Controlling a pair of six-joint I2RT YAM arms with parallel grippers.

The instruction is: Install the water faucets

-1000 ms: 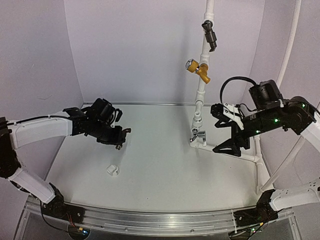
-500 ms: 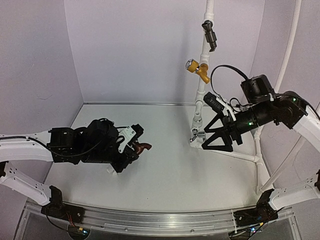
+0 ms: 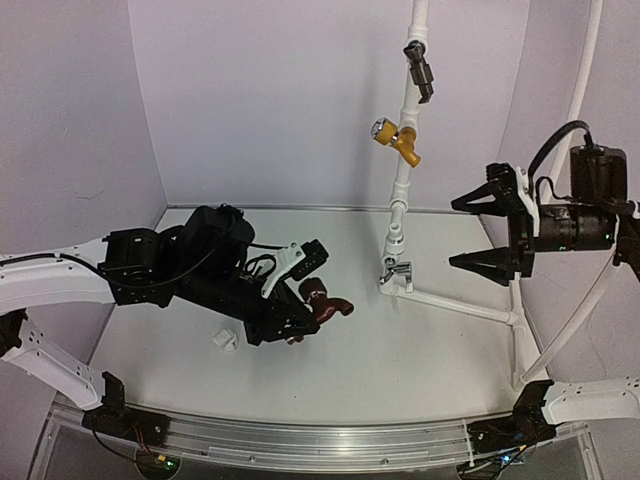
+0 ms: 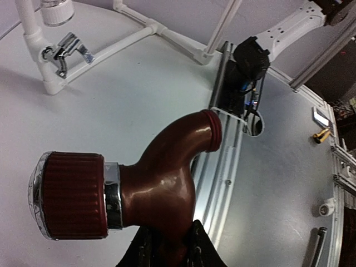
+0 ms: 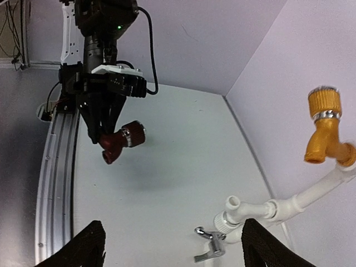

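While the right end effector [image 3: 456, 234] gapes empty, the left end effector [image 3: 298, 296] grips the faucet [image 3: 327, 300].

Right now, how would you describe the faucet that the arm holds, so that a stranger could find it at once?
Start at the pale table and find the left gripper over its left half. The faucet is clamped in that gripper. Unlike the yellow valve and the black valve on the white pipe, it is dark reddish-brown, with a ribbed round knob and a curved spout.
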